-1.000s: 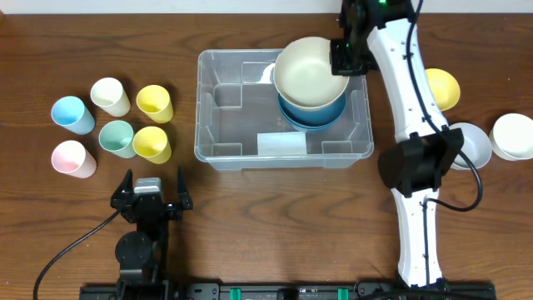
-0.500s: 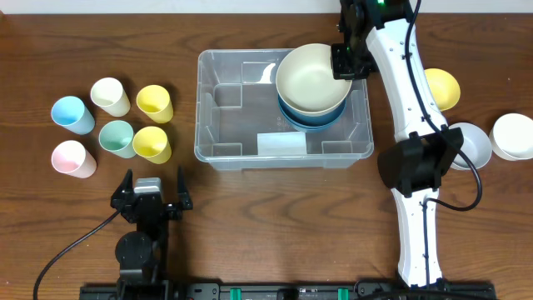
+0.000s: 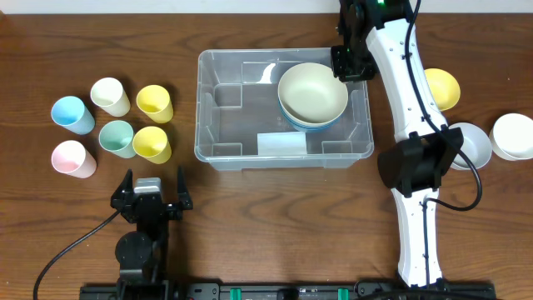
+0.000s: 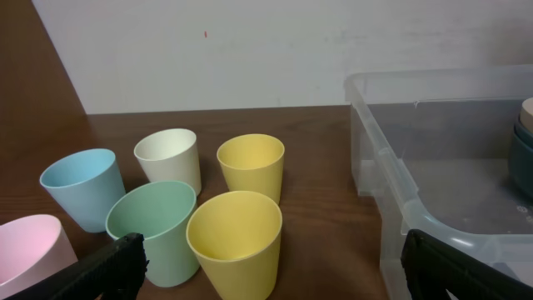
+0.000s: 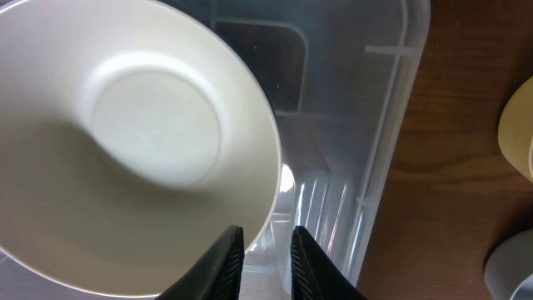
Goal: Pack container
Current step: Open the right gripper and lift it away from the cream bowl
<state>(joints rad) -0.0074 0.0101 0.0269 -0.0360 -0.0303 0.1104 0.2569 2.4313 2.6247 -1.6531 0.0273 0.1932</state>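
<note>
The container [image 3: 283,160], a large clear plastic bin with rounded corners, sits on the far middle of the brown wooden surface [image 3: 275,217]. In its right half lies a cream bowl [image 3: 312,92], nested in a blue bowl [image 3: 310,126] of which only a thin edge shows. The left half of the bin holds nothing but its moulded ribs.

My right fingers [image 5: 266,232] hang over the bin's far right corner, at the cream bowl's rim. They stand apart by only a narrow gap, and the rim runs right up to that gap. I cannot tell whether they pinch it or merely flank it.

My left fingers [image 3: 153,175] are spread wide and hold nothing. They hover well above the near left of the surface, pointing toward a cluster of six small cups to the left of the bin: blue cup [image 3: 71,114], cream cup [image 3: 109,95], two yellow cups [image 3: 154,102], green cup [image 3: 117,137] and pink cup [image 3: 71,157].

To the right of the bin, beyond my right arm, lie a yellow bowl [image 3: 441,87] and two white bowls [image 3: 512,136].
</note>
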